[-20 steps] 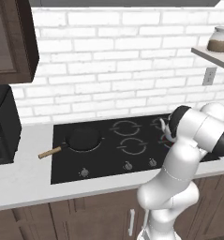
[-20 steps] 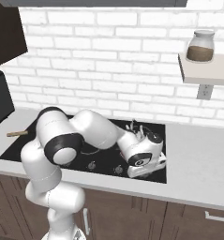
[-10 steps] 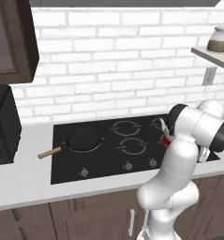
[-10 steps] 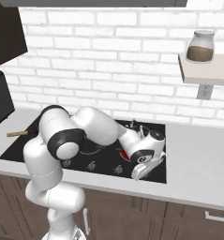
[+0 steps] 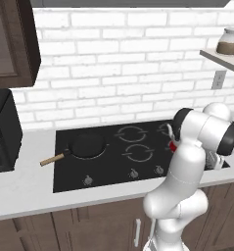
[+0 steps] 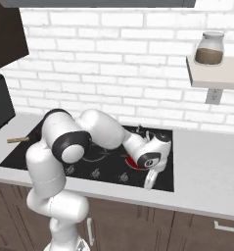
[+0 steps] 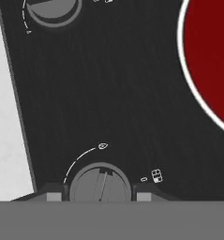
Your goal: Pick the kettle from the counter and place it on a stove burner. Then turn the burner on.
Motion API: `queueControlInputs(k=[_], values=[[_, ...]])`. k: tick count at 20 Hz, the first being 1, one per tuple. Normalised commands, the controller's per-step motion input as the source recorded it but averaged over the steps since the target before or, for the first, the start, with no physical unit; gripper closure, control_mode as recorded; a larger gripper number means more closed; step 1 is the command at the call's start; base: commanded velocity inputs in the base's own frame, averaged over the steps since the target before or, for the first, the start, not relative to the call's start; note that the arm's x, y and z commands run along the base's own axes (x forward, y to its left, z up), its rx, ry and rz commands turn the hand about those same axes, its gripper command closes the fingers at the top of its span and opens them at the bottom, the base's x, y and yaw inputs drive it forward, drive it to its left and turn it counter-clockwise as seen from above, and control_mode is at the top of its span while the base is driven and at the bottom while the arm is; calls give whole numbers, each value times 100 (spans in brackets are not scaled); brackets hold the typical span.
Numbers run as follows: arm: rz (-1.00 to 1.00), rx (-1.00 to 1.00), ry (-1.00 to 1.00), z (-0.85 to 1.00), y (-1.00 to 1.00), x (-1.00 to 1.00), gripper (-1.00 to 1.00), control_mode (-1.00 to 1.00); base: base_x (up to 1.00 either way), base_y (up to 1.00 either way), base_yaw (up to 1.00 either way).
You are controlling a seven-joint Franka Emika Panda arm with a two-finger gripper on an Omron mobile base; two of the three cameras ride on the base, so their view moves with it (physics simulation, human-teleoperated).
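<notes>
The gripper [image 7: 100, 194] sits low over the front right corner of the black glass cooktop [image 5: 113, 166], its two dark fingertips [image 7: 52, 196] on either side of a round grey control knob [image 7: 100, 183]. The tips stand just beside the knob's rim, and whether they actually press on it cannot be told. A thin white arc with small markings curves around the knob's upper left. A second control knob [image 7: 53, 9] lies further along the same front strip of glass, with the pale counter [image 7: 8, 122] running beside the cooktop's edge.

Up and to the right of the gripped-around knob in the hand view, a stove burner [image 7: 211, 61] glows as a deep red disc with a white rim. In the right base view the same red glow [image 6: 132, 161] shows just behind the white hand, and in the left base view a sliver of red [image 5: 173, 145] appears beside the arm. The kettle is largely hidden behind the arm; only a thin curved silvery piece [image 6: 139, 129] rises above the wrist, behind the lit burner. A black frying pan [image 5: 87, 145] with a wooden handle rests on the left burner, well apart from the gripper.
</notes>
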Motion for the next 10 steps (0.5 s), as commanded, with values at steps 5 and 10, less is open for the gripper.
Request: queueControlInputs(k=[5,10], values=[[44,-8,-3,-30,24,0,100,-100,0,0,0],[43,-7,-4,-29,21,0,100,-100,0,0,0]])
